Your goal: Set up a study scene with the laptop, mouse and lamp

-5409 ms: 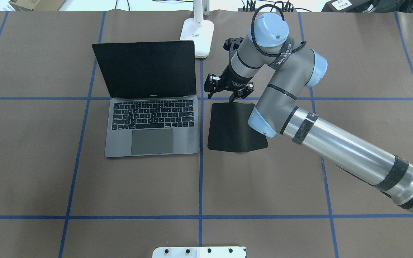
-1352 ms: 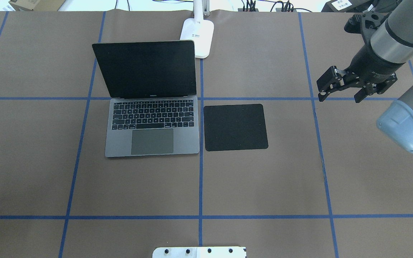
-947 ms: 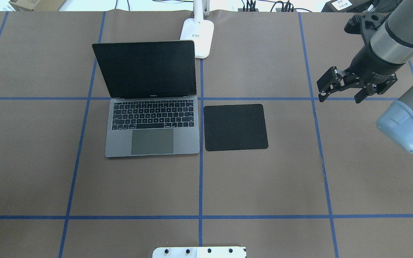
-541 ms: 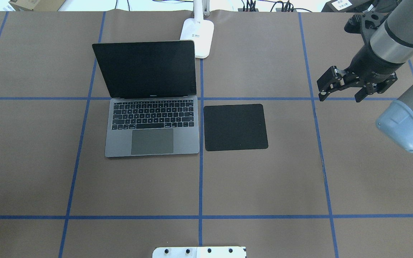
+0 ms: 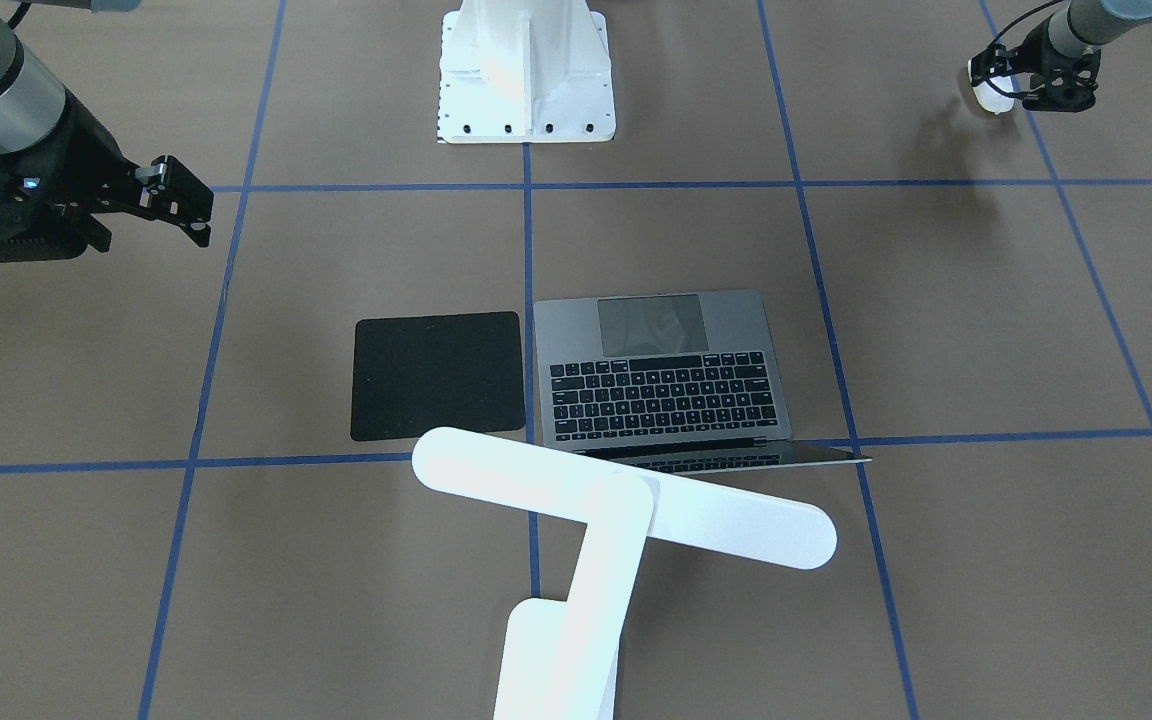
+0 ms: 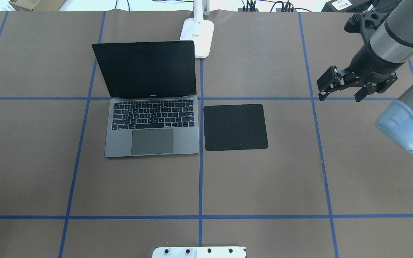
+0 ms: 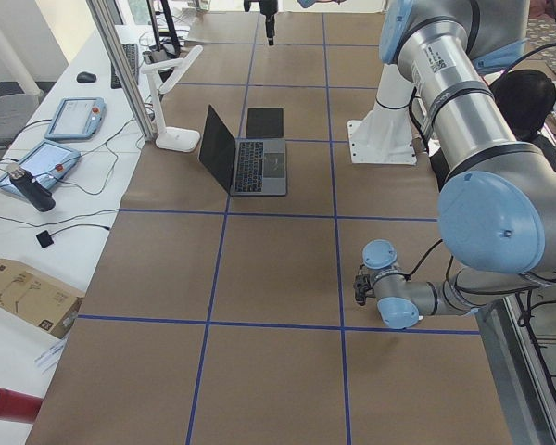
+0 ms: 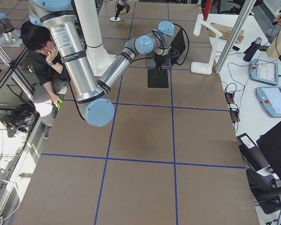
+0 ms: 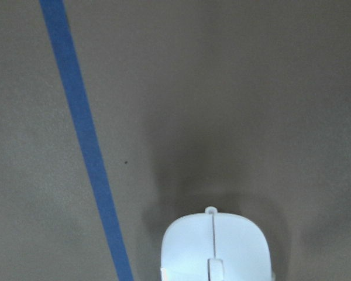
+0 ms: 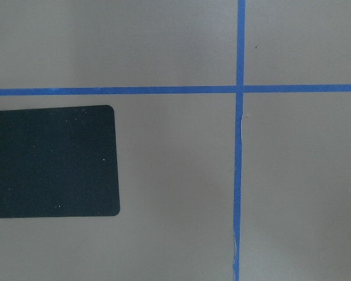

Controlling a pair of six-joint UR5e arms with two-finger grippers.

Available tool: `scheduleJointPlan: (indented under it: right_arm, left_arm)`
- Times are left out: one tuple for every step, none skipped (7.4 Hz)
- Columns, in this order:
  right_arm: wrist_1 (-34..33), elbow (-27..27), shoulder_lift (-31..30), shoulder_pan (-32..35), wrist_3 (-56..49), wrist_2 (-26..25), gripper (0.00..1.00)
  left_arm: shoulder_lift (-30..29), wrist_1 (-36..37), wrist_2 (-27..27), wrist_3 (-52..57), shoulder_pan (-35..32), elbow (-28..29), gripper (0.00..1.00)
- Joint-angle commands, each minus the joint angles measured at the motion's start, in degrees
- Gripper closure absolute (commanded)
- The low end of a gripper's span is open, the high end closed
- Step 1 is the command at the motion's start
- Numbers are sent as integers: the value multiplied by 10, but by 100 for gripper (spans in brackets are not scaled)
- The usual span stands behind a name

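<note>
The laptop (image 6: 152, 122) stands open left of the table's centre, its dark screen up. The lamp (image 5: 626, 495) stands behind it, its bar head over the screen's top edge and its base (image 6: 197, 36) at the far edge. The mouse (image 5: 988, 95) is white and lies on the table under my left gripper (image 5: 1011, 88), which is open just above it far to the robot's left. It fills the bottom of the left wrist view (image 9: 215, 246). My right gripper (image 6: 341, 96) is open and empty, hanging right of the black pad.
A black square pad (image 6: 235, 127) lies flat right beside the laptop. The white bolted pedestal (image 5: 526, 70) stands at the robot's side of the table. Blue tape lines cross the brown table cover (image 6: 264, 179). A person sits beside the robot.
My right gripper has drawn back from the black pad's far edge to the right and has held still for the last second. The pad now lies flat and uncovered.
</note>
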Motion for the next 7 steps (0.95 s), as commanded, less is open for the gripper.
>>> scheduleJointPlan:
  right_arm:
    - [0, 1, -2, 0, -1, -1, 0]
    - [0, 0, -2, 0, 0, 0, 0]
    - [0, 1, -2, 0, 0, 0, 0]
    - [0, 1, -2, 0, 0, 0, 0]
    - [0, 1, -2, 0, 0, -1, 0]
    - [0, 0, -1, 0, 0, -1, 0]
    - [0, 0, -1, 0, 0, -1, 0]
  left_arm:
    - [-5, -1, 0, -13, 18, 2, 0]
    - [-8, -1, 0, -13, 19, 2, 0]
    - [-9, -1, 0, -14, 23, 6, 0]
    - [-14, -1, 0, -23, 24, 7, 0]
    - [-17, -1, 0, -26, 30, 7, 1]
    - [-19, -1, 0, -40, 31, 7, 4]
    - [-20, -1, 0, -46, 37, 7, 18]
